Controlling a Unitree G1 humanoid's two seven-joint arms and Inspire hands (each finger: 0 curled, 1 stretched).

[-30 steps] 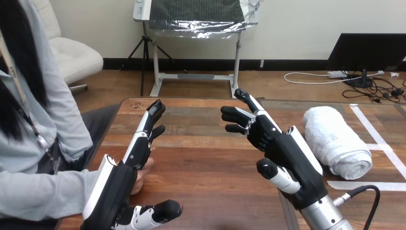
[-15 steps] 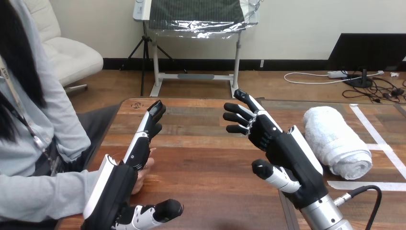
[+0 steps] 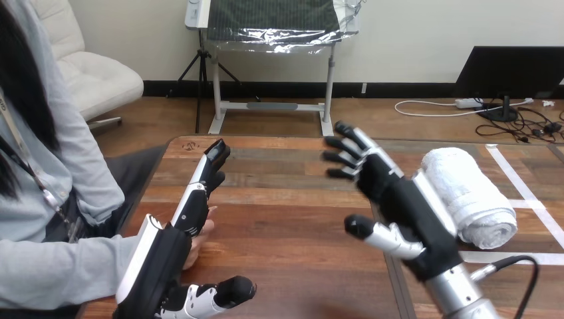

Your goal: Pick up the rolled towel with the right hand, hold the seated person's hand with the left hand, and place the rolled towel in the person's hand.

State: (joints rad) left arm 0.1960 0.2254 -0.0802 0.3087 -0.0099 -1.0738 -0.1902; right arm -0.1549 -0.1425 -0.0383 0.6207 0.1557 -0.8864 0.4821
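White terry roll, the rolled towel [image 3: 469,196]: lying on its side on the wooden table [image 3: 286,219], right half, long axis running far-left to near-right. Just left of a diagonal strip of white tape [image 3: 525,193] stuck to the tabletop. No fingers around it.

Right hand [image 3: 399,199]: raised over the table just left of the towel, white back shell overlapping the towel's left edge in the head view; contact there not determinable. Fingers straight and spread, pointing far-left; thumb stuck out to the left. Holding nothing.

Left hand [image 3: 166,252]: near-left part of the table, seen edge-on. Fingers straight, pointing to the far side; thumb out toward near-right. Not curled round anything.

Person's hand [image 3: 198,234]: low at the table surface, tucked right against the left hand, fingertips showing past the right edge of its palm. Touching or merely beside: cannot tell. No grasp visible between the two. Well apart from the towel.
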